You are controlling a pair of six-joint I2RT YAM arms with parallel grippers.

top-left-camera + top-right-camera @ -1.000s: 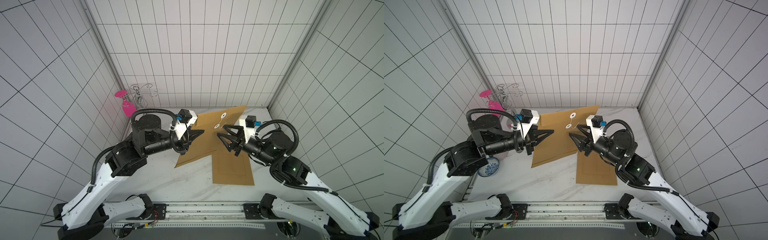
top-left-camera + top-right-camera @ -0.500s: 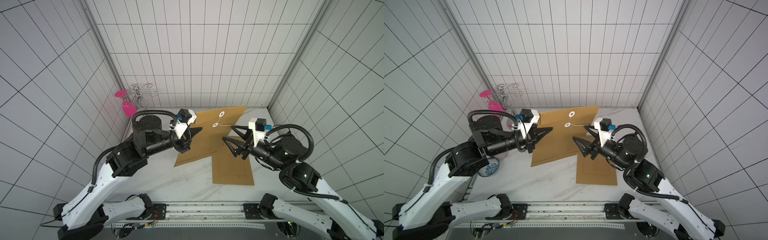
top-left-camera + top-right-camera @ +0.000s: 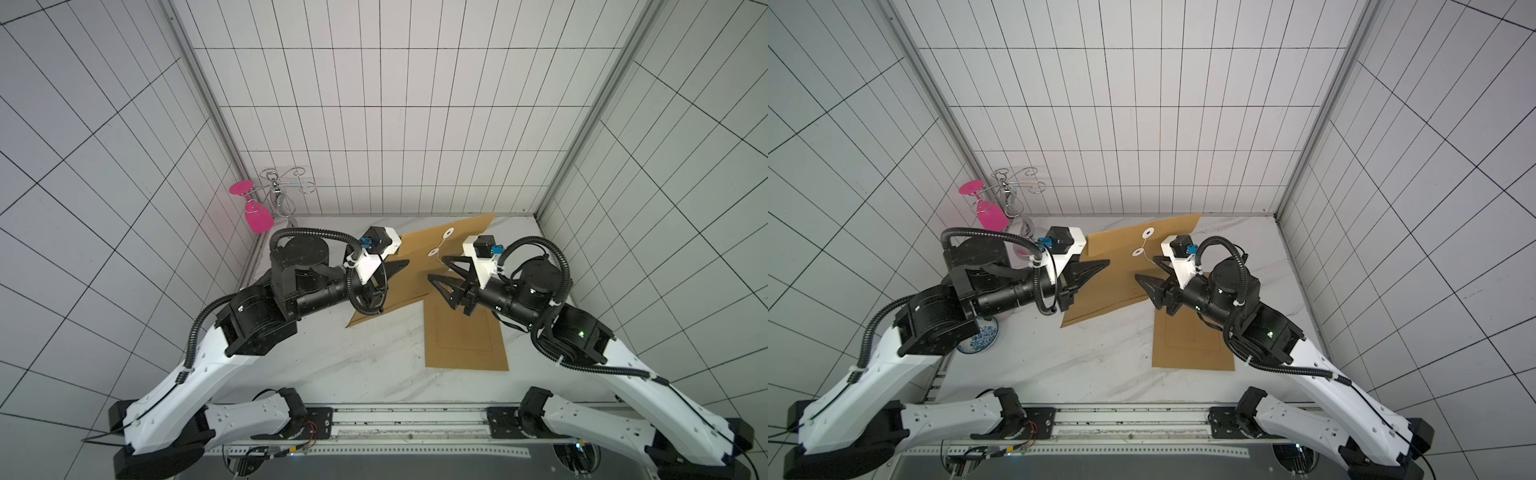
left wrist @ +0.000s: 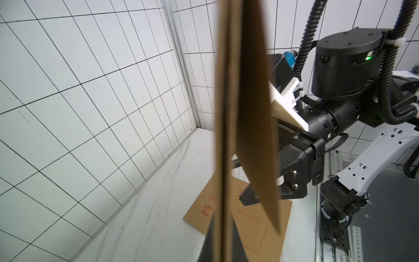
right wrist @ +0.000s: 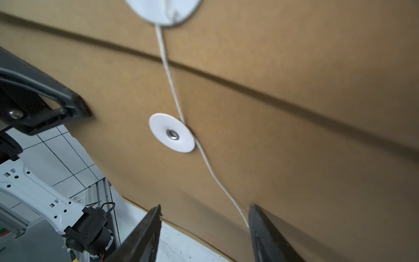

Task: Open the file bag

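We are in the untying step. Our left gripper (image 3: 405,262) is pressed together on one edge of the file bag (image 3: 419,243) and holds it slanted above the table (image 3: 374,365); we cannot tell whether its low corner touches the marble. The closure face is turned toward our right gripper (image 5: 205,206), whose jaws are spread apart and pinch nothing. In the right wrist view the string (image 5: 172,84) drops from the upper disc (image 5: 162,9), crosses the flap's edge, passes tight against the rim of the lower disc (image 5: 171,132) and runs on to the tip of one jaw, where we lose sight of its end. We judge that little or no winding is left on the lower disc, yet the flap lies flat and shut, so the bag is not open. Next, we think, the right jaws should close on the loose end and draw it clear of the lower disc, then catch the flap and fold it back while the left grip steadies the paper. A second file bag (image 3: 465,332) lies flat on the table beneath the right arm, apart from the one we hold.
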